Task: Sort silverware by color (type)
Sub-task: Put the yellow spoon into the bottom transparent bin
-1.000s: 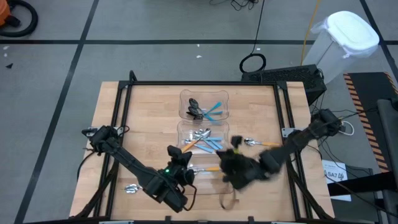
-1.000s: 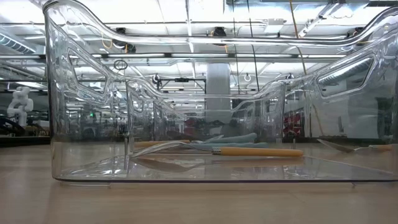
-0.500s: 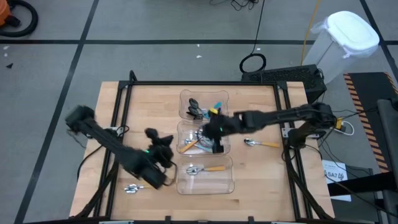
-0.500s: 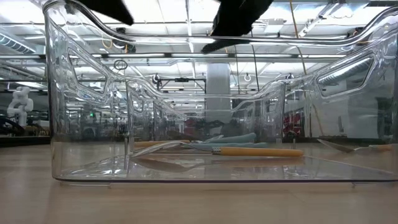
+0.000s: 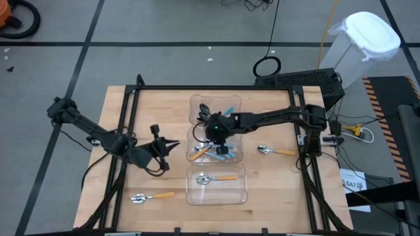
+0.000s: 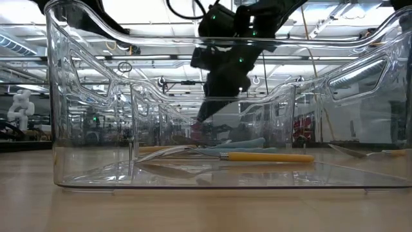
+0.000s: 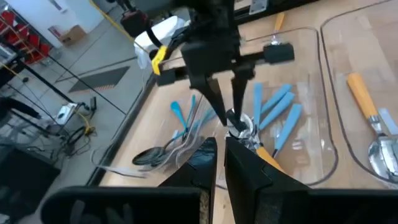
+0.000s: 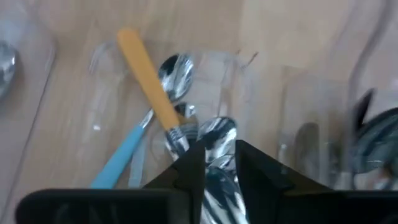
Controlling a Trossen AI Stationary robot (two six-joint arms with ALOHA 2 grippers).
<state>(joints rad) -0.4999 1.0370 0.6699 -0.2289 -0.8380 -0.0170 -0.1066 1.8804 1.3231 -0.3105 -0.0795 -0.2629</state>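
The right hand [image 5: 216, 133] now hangs over the middle clear bin [image 5: 237, 152], having swung there from the near right part of the counter [image 5: 275, 111] a second ago; a silver spoon bowl [image 8: 217, 142] sits between its fingers [image 7: 211, 99], which stand slightly apart, and whether they grip it I cannot tell. Below it lie blue-handled spoons [image 7: 277, 112] and an orange-handled spoon [image 8: 146, 78] heaped in that bin. The left hand [image 5: 169, 145], fingers nearly together and empty, has drawn back from the near bin to a spot just left of the middle bin. The far bin [image 5: 194, 103] holds black spoons [image 5: 205, 116] and blue utensils. The near bin [image 5: 244, 195] holds one orange-handled spoon [image 5: 216, 177]. Two more orange-handled spoons lie loose on the counter, one [image 5: 279, 151] right of the bins, one [image 5: 151, 196] at the near left. In the low view the near bin's clear wall [image 6: 71, 116] stands in front of everything.
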